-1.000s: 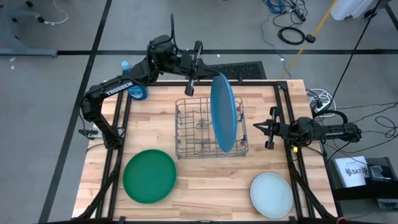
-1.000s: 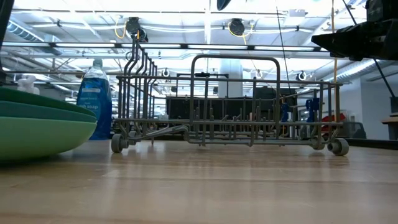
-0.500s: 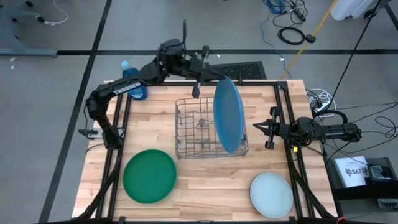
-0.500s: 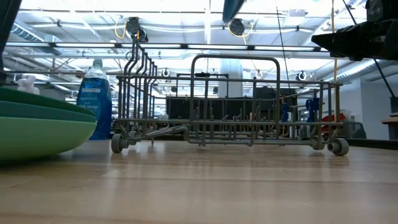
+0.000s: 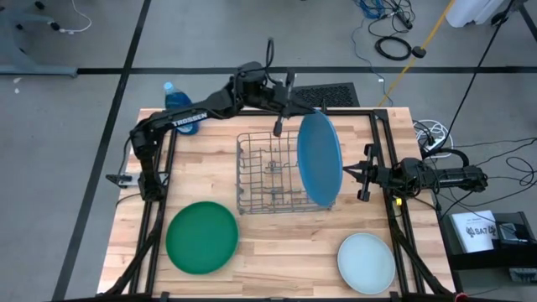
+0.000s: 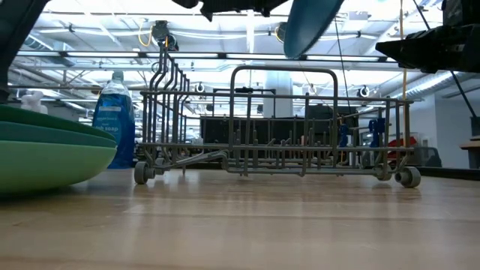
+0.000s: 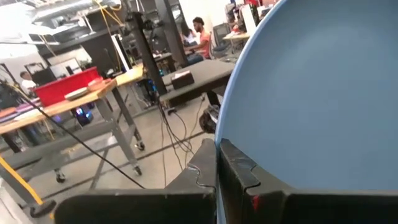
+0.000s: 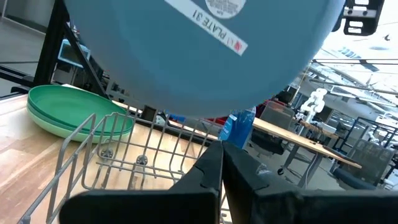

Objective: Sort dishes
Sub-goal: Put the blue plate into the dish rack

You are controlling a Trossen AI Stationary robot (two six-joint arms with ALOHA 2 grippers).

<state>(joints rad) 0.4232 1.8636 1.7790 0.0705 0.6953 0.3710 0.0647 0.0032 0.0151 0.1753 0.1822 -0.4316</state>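
Bottle [image 5: 172, 91] of blue plastic stands at the table's far left corner, behind the left arm's elbow and well to the left of its claw. Toward the near edge, well apart from that claw, lies the green plate stack [image 5: 201, 237], a dark green plate uppermost; the low view shows lighter green plates under it. The left gripper [image 5: 291, 99] is above the far edge of the grey wire rack [image 5: 268, 174], its fingers clamped tight on the rim of the blue plate [image 5: 320, 159], which hangs from the claw above the rack's right end, tilted so its broad face shows from above. Compared with a second ago, the arm has stretched further right, carrying the plate from over the rack's middle-right toward its right edge, and the plate has tilted to show slightly more of its face from above; in the low view its lower rim [image 6: 309, 24] now dips into sight above the rack. To the right of the plate, the right gripper [image 5: 362, 173] waits at the table's right edge, fingers closed on nothing, unmoved. The pale mint plate [image 5: 366, 262] lies at the near right corner, nearer than that claw.
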